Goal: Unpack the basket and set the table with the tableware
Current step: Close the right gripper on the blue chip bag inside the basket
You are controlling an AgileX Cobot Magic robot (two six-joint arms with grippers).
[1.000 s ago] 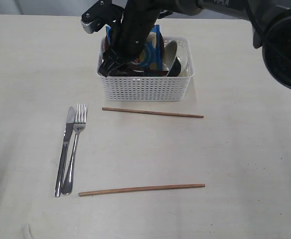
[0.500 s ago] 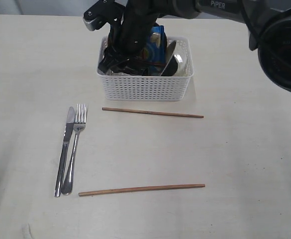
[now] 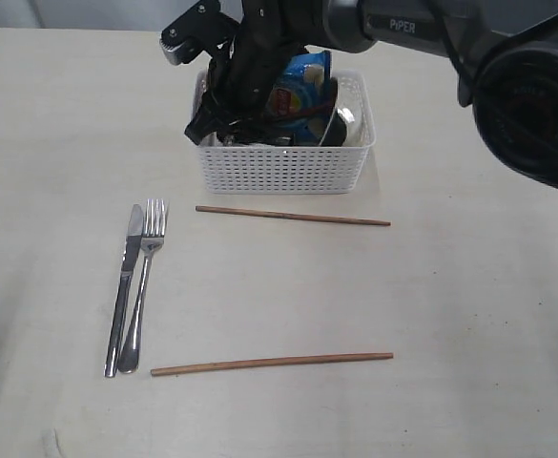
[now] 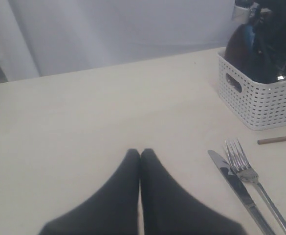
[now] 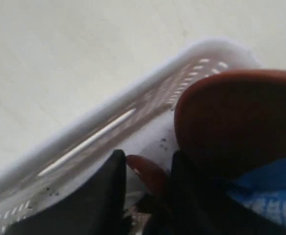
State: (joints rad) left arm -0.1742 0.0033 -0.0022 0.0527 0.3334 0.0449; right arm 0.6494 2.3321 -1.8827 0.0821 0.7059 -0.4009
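The white lattice basket [image 3: 283, 172] stands at the table's far middle. My right gripper [image 3: 212, 122] reaches into its left end. In the right wrist view its fingers [image 5: 111, 196] close on the dark red spoon [image 5: 147, 174], just inside the basket rim [image 5: 84, 142] and beside the reddish-brown plate [image 5: 240, 117]. The knife [image 3: 126, 286] and fork [image 3: 145, 277] lie side by side at the left. One chopstick [image 3: 293, 217] lies in front of the basket, the other [image 3: 271, 363] nearer the front. My left gripper [image 4: 140, 152] hovers shut and empty over bare table [image 4: 84, 122].
A blue chip bag [image 3: 302, 91] stands tilted in the basket behind the right arm. Something shiny [image 3: 343, 116] shows at the basket's right end, mostly hidden. In the left wrist view the knife [image 4: 235, 183], fork [image 4: 248, 171] and basket [image 4: 260, 105] lie off to one side.
The right arm has shifted inside the basket's left end. The chip bag has tipped toward the basket's right and now covers more of what lies there. Cutlery and chopsticks have not moved.
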